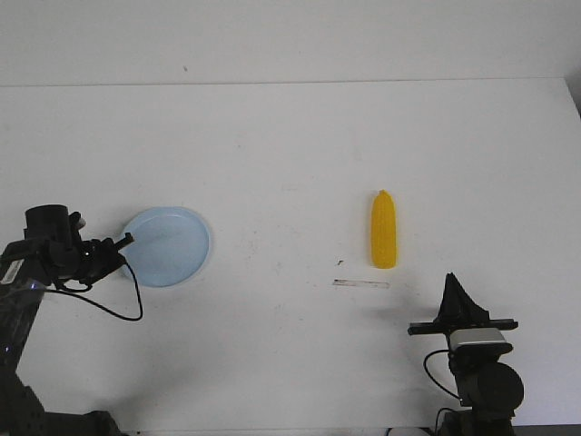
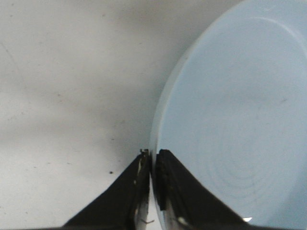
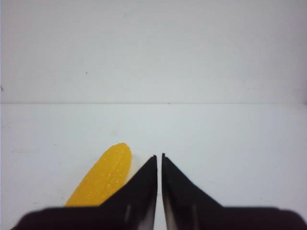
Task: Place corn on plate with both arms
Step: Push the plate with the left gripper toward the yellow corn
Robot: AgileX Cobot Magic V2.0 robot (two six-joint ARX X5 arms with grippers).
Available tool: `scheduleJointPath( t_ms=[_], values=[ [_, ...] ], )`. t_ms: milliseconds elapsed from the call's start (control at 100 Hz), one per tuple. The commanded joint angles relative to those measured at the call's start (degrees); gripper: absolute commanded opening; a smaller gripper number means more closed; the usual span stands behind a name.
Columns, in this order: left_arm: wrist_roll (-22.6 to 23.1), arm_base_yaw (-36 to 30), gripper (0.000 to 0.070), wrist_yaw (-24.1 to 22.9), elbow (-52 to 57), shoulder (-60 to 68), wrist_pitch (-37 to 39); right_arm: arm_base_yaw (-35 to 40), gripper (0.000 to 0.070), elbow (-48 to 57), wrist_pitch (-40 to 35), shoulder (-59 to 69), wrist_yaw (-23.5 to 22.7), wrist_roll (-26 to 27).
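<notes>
The broad white tabletop (image 1: 290,163) carries everything, and by the look of it the job has hardly started: nothing has been lifted and nothing delivered.

The round, shallow, pale blue plate (image 1: 168,247) with its thin raised rim lies flat and holds nothing at all. The left gripper (image 2: 152,158) is right at its rim: in the left wrist view the two black fingers stand almost together with the plate's edge running into the thin slit between them, so they appear to be pinched on the rim. That looks like a hold meant to steady or shift the plate, though this is only my reading.

The bright yellow-orange, plastic-looking corn cob (image 1: 384,231), tapered to a blunt point, lies on the bare table well apart from the plate and from the left gripper. It sits just ahead of the right gripper (image 3: 159,158) and a little to its left side, not touching it. That gripper's fingers are drawn nearly together with only a hairline gap, and they hold nothing.

A small, thin pale strip (image 1: 360,283) lies on the table between the corn and the right gripper.

Left to do, as I judge it: grasp the corn, carry it across, and set it on the plate.
</notes>
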Motion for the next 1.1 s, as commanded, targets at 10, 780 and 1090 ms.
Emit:
scheduleJointPath(
  t_ms=[10,780,1090],
  values=[
    [-2.1,-1.2,0.0001,1.5,0.7,-1.5,-0.1,0.1,0.0014,-0.1,0.6,0.0,0.0,-0.3],
    [-17.0,-35.6,0.0001,1.5,0.6,7.0,16.1,0.1,0.0014,-0.1,0.6,0.0,0.0,-0.3],
    [-18.8,-38.9,0.0003,-3.8,0.6,8.4,17.2,0.1,0.0015,-0.1,0.6,0.0,0.0,-0.3]
  ],
)
